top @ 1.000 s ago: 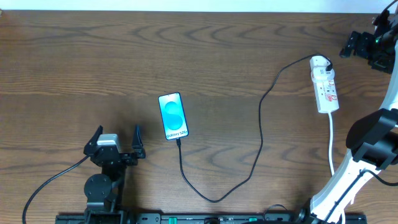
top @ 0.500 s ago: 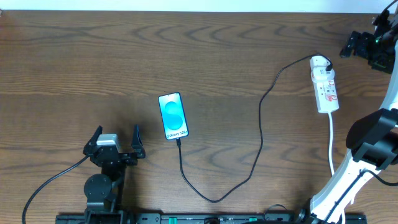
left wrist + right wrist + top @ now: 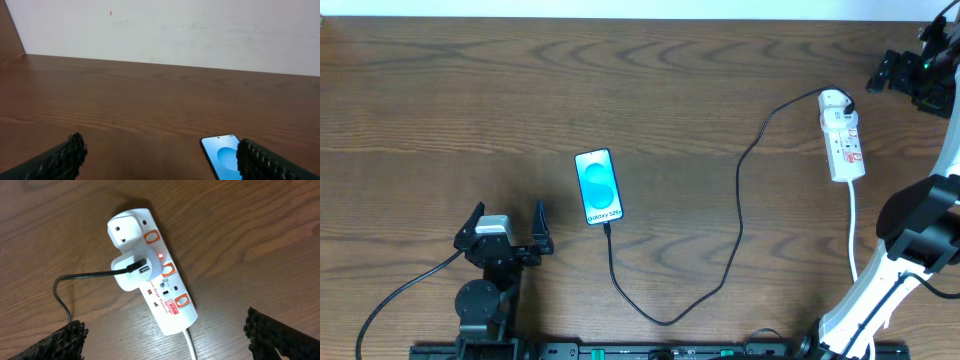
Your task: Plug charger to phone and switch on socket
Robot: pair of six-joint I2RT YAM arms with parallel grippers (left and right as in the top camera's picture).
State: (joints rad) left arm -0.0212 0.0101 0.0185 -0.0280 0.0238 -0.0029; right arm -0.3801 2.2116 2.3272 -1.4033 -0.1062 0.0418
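You get open counter (image 3: 450,110) left of and beyond the phone (image 3: 598,186). The charger (image 3: 738,200) loops across the middle from phone to socket (image 3: 843,140); socket and white cord (image 3: 851,215) line the right edge.

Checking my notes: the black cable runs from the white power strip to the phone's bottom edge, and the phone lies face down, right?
Not quite. The phone lies face up: its lit blue screen with dark lettering shows in the overhead view. The rest holds: the black cable runs from the white power strip to the phone's bottom edge.
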